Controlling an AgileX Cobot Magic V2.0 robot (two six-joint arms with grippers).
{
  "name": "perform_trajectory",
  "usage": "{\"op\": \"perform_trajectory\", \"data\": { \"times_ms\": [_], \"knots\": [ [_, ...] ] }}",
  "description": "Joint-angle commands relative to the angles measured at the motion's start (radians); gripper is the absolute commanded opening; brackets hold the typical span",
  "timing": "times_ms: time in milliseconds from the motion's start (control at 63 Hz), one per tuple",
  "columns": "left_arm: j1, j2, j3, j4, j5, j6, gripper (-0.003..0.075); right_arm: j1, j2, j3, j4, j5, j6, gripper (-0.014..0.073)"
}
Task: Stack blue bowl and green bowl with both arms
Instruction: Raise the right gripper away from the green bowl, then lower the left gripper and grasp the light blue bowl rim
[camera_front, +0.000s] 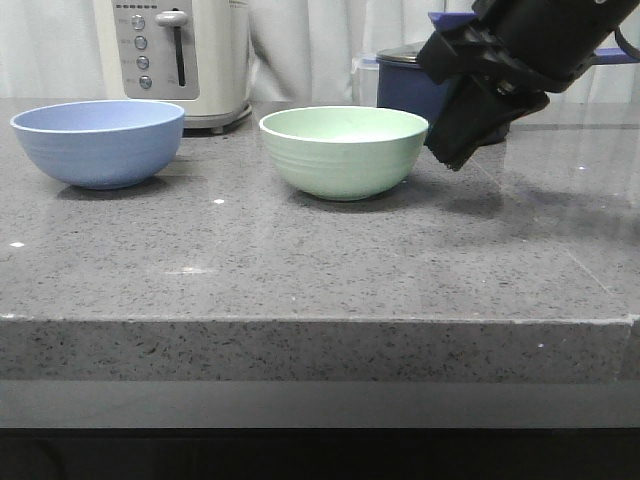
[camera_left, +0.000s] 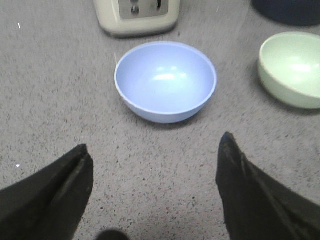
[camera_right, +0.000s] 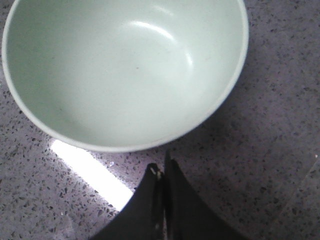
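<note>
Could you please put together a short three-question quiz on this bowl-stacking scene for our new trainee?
1. True or false: the blue bowl sits inside the green bowl.
2. Which arm's tool is near the green bowl's rim? A) left B) right
3. Fill in: the left tool has its fingers ____.

Key:
1. False; they stand apart on the countertop.
2. B; the right tool is shut beside it.
3. Open, with nothing between them.

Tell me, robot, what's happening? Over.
Left tool open, short of blue bowl. Right tool shut beside green bowl. Bowls apart, unstacked.
</note>
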Motion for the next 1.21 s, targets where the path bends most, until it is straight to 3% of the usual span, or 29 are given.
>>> {"op": "perform_trajectory", "data": {
  "times_ms": [0,333,634,1079,1190],
  "knots": [
    [0.021,0.086,-0.103,-0.001,-0.013,-0.01,0.0511,-0.002,-0.036,-0.024,0.024,-0.038,-0.01,-0.0063],
    [0.114,0.423,-0.333,-0.043,0.059,-0.029,0.0511,-0.002,-0.036,-0.024,0.024,-0.038,-0.01,-0.0063],
    [0.13,0.676,-0.488,-0.048,0.087,-0.029,0.0511,-0.002,-0.036,-0.024,0.024,-0.038,-0.01,-0.0063],
    [0.13,0.857,-0.577,-0.072,0.079,-0.029,0.0509,-0.002,-0.036,-0.024,0.024,-0.038,-0.01,-0.0063],
    [0.13,0.865,-0.577,-0.072,0.079,-0.029,0.0432,-0.002,-0.036,-0.024,0.024,-0.036,-0.01,-0.0063]
  ]
}}
